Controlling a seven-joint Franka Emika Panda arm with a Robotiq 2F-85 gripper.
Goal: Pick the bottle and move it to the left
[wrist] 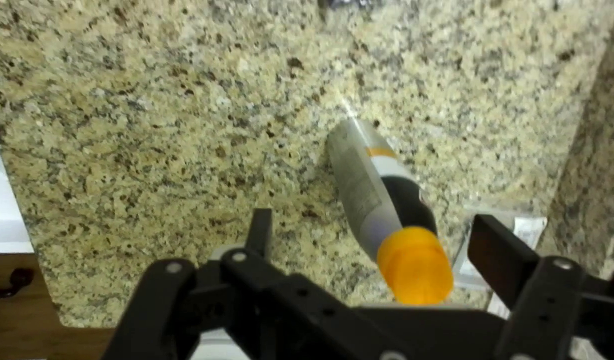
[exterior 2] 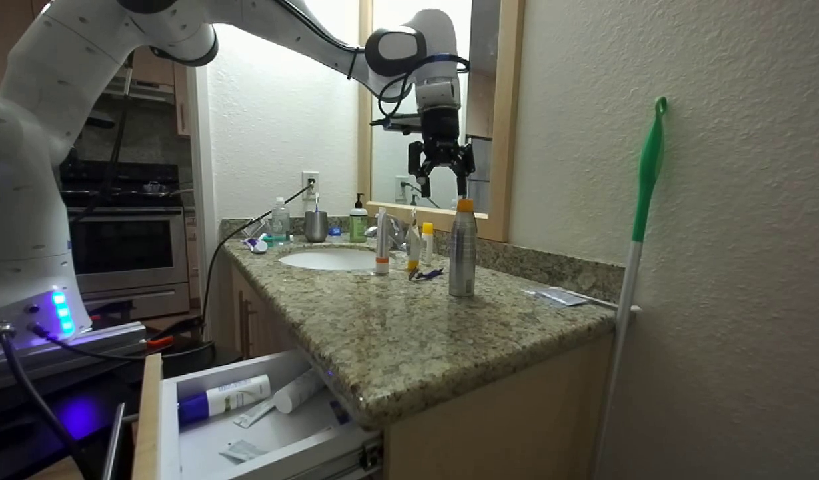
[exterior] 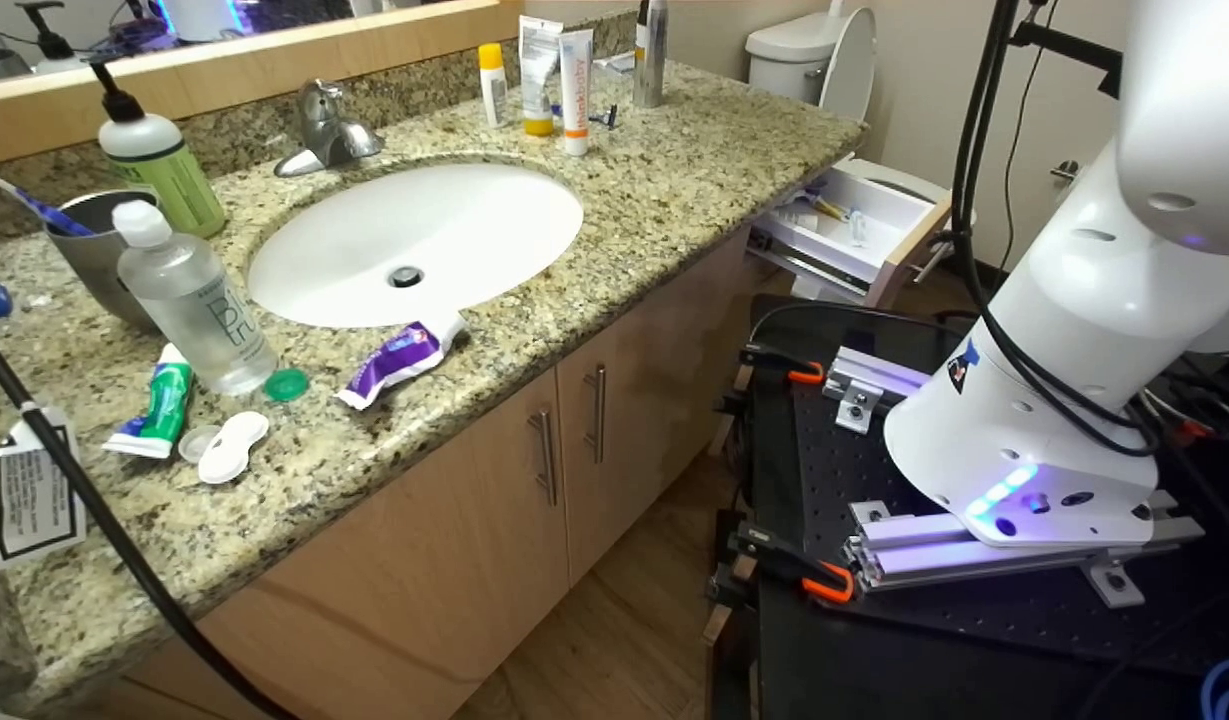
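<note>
The bottle is a slim silver-grey cylinder with an orange cap, standing upright on the granite counter. In an exterior view it also shows near the back, with its top cut off by the frame edge. In the wrist view the bottle has a grey side and a black, white and orange label. My gripper is open and points down just above the cap. In the wrist view the cap appears between the two spread fingers of the gripper, with space on both sides.
A white tube, a yellow-capped stick and a razor are near the bottle. A flat packet lies by the wall. The sink, the mirror and an open drawer are around.
</note>
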